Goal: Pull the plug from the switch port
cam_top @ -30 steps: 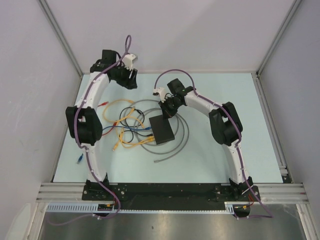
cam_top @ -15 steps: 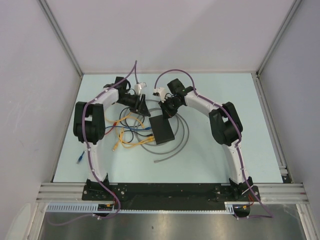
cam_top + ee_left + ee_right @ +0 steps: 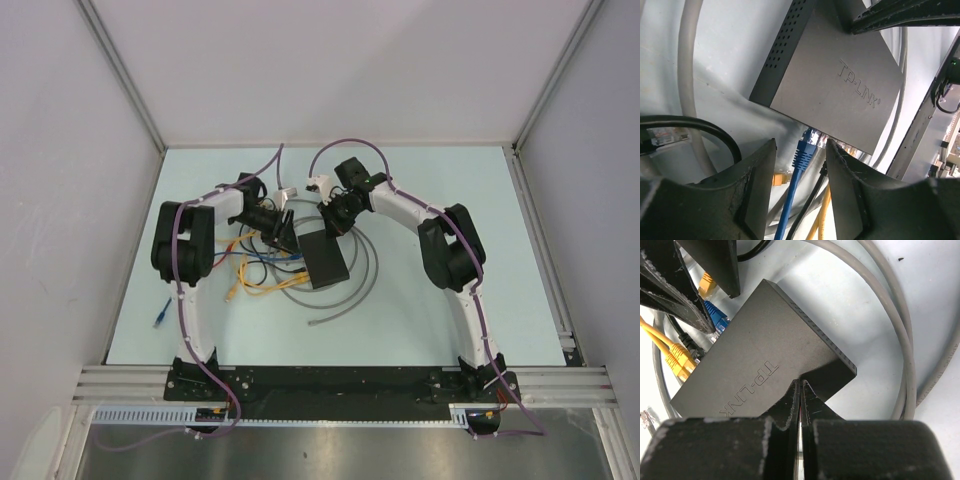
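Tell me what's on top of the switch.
Only the shut right gripper, which rests its tips on the switch near one corner. The rest of its top is bare. The patch under the tips is hidden.

Item 1. Lying flat on the pale table (image 3: 450,310), turned slightly askew: switch (image 3: 327,262), matte black.
Item 2. Sitting over the switch's far end: right gripper (image 3: 334,224); contact and finger spacing not readable from above.
Item 3. Hanging just beside the switch's far-left corner, over the cords: left gripper (image 3: 284,233); finger spacing not readable either.
Item 4. Looping around the switch's right and near sides: grey cable (image 3: 373,270), its loose end lying nearward of the switch.
Item 5. Tangling left of the switch: yellow cables (image 3: 252,288), blue cable (image 3: 258,262).
Item 6. Lying well apart, far left of the switch: blue plug (image 3: 160,318), loose.
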### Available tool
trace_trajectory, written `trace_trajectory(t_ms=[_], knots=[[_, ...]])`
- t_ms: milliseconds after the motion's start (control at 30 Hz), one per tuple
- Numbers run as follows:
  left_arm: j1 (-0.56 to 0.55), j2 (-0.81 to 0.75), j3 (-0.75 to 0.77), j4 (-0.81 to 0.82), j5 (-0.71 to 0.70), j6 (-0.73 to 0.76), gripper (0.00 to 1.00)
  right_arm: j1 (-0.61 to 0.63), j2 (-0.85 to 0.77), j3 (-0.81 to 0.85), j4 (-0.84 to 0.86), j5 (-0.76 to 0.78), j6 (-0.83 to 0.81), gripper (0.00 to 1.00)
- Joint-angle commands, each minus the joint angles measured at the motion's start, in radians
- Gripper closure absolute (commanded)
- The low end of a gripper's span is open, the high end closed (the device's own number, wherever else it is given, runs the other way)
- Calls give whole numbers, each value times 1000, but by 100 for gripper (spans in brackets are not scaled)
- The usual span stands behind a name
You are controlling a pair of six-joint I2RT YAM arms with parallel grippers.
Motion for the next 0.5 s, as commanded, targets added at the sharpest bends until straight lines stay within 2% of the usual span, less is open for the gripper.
trace_trajectory(t_ms=[0, 167, 467], knots=[[-4, 6, -15, 28, 9, 27, 49, -6, 100, -67, -113, 154, -26, 100], [-11, 50, 10, -8, 55, 42, 53, -6, 100, -68, -112, 156, -26, 100], [-21, 73, -1, -7, 53, 50, 64, -6, 105, -67, -112, 157, -26, 100]])
